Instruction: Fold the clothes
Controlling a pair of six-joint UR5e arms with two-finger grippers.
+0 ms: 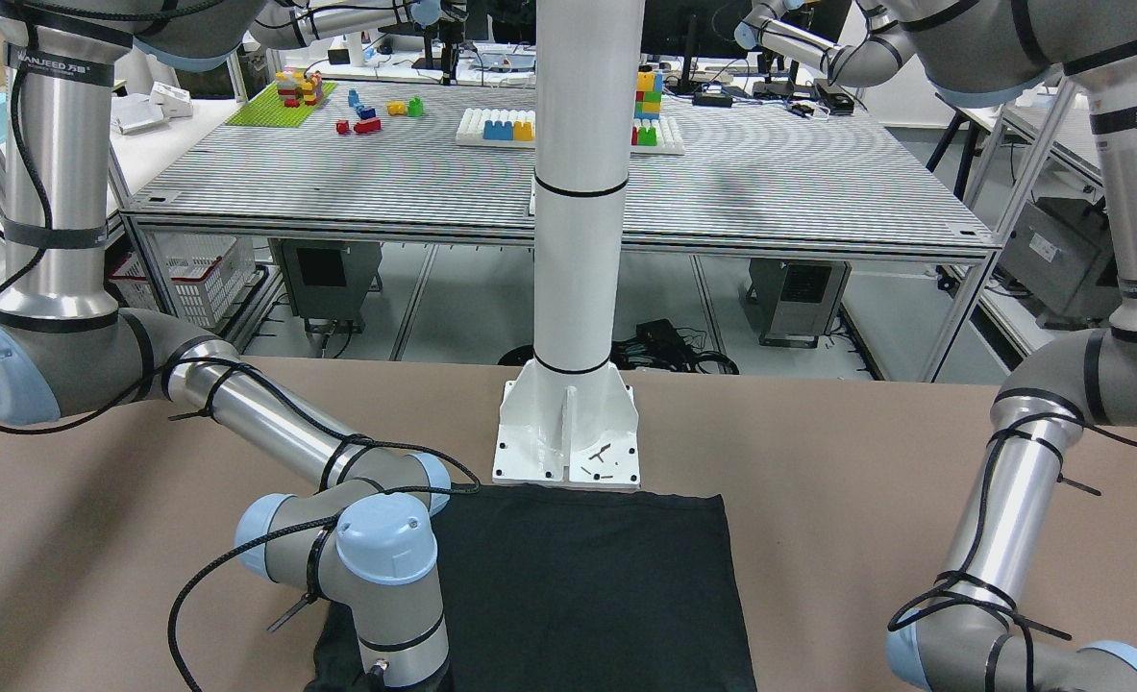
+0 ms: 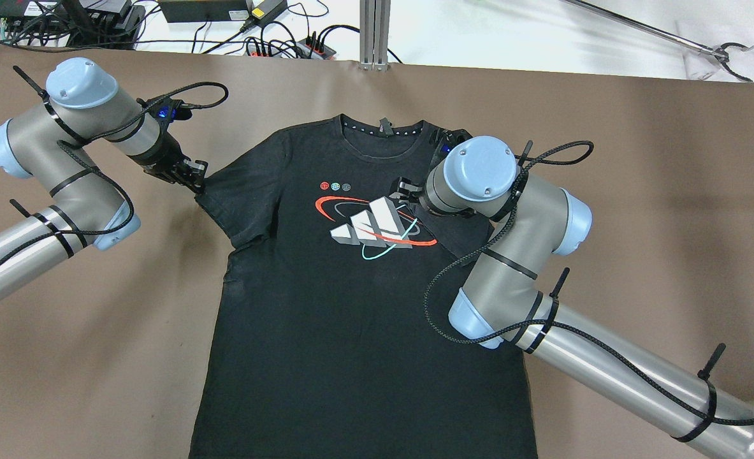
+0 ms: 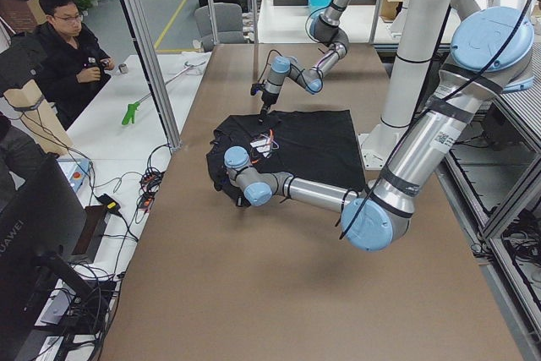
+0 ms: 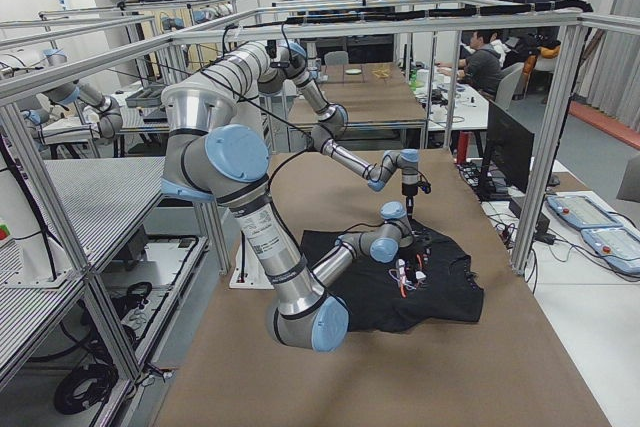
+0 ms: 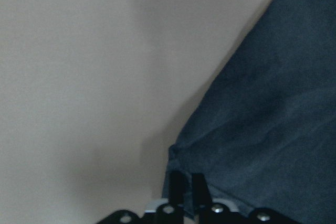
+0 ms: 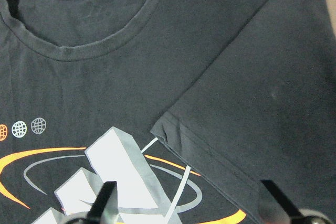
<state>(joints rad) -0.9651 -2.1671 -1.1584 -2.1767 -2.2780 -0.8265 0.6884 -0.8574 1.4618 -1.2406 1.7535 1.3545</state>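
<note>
The left arm point(image 2: 64, 137) and right arm point(image 2: 517, 210) look alike: silver tubes, grey joint housings and pale blue round caps point(image 2: 482, 167) with small screws. A black braided cable point(image 2: 427, 303) runs along each arm, held by black zip ties point(image 2: 507, 262). Black bands point(image 1: 49, 65) with white lettering ring the upper tubes. The left gripper point(image 5: 186, 182) and right gripper point(image 6: 188, 192) are black. Silver screws sit at the base of the left gripper's fingers.

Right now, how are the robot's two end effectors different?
The left end effector has its fingers pinched together on the sleeve hem of the T-shirt. The right end effector is wide open and holds nothing. The left one sits at the shirt's outer edge. The right one hovers over the chest print, above a folded-in sleeve. Both are black and two-fingered.
</note>
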